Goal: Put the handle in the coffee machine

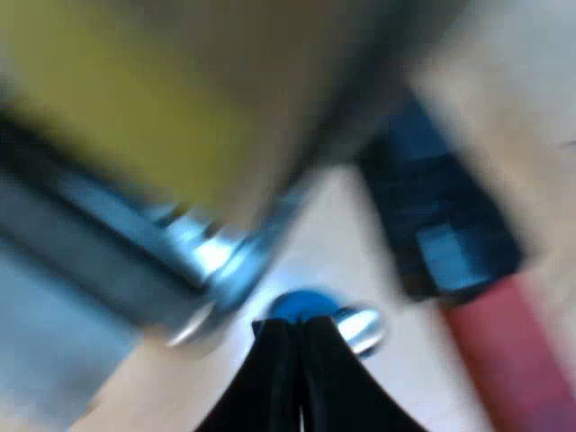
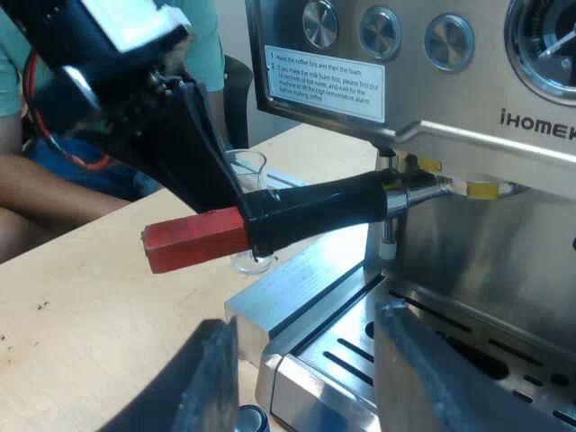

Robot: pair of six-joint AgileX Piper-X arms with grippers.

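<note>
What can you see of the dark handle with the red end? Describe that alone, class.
The glossy black handle with a blocky red end sticks out roughly level from the steel espresso machine's front, where its metal neck meets the brew head. The left gripper is close beside it where red meets black; a clear measuring glass stands behind it.

The metal holder (image 2: pixel 315 205) is seen seated at the espresso machine's (image 2: pixel 504 261) front, its metal head tucked under the control panel. Its dark handle is stretched out nearly level, away from the machine, and is finished in a red end (image 2: pixel 193 238). The machine is clad in brushed steel, with round knobs (image 2: pixel 381 31), a gauge (image 2: pixel 549 45) and a slotted drip tray (image 2: pixel 360 360).
</note>
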